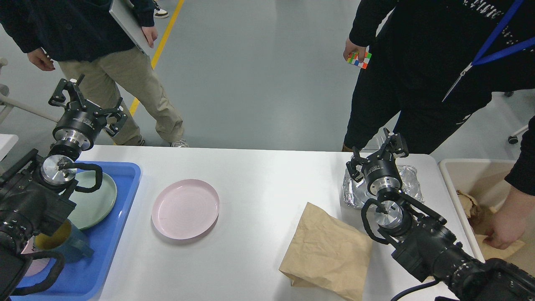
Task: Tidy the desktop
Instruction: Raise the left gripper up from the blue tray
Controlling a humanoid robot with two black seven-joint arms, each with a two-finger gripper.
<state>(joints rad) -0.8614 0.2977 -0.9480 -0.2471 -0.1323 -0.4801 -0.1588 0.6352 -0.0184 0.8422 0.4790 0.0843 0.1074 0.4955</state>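
Note:
The white desktop [259,175] carries a pink plate [185,209] left of centre, a crumpled brown paper bag [326,251] toward the front right, and a wad of silver foil [354,191] at the back right. My left gripper [90,102] is raised beyond the table's far left corner. It is open with nothing in it. Directly over the foil hovers my right gripper [375,154], also open and holding nothing.
A blue tray [121,217] at the left holds a green plate [94,200] and a blue mug [62,242]. Right of the table stands a beige bin [480,175] with brown paper and a person's hand [505,234] in it. Two people stand behind the table.

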